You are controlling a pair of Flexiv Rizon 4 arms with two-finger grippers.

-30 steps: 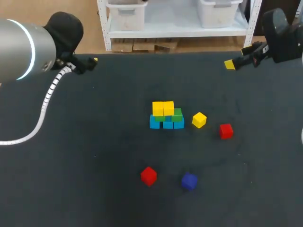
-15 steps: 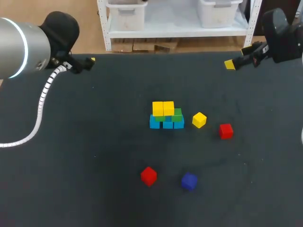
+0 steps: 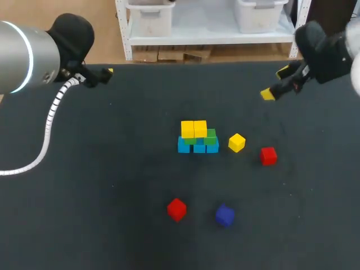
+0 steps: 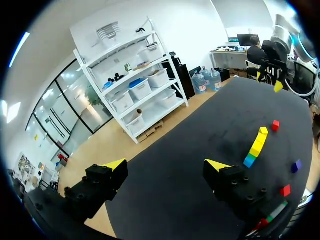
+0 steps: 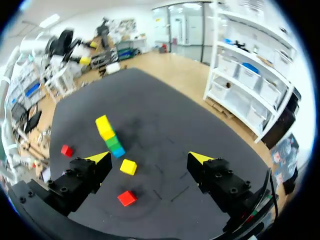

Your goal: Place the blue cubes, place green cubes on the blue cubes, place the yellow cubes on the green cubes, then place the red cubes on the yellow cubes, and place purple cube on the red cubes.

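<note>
Right hand (image 3: 275,83), released and empty, swung inward from far right toward small loose yellow cube (image 3: 237,142). Drifting left on descent could clip neighbouring blue-green-yellow cube stack (image 3: 197,138) and topple it.

Dark desk (image 3: 101,225), backed by wooden floor (image 3: 109,22), white shelving (image 3: 208,38) stocked with bins (image 3: 151,14), white wall (image 4: 165,20), glazed partitions (image 4: 80,100), lit from overhead.
</note>
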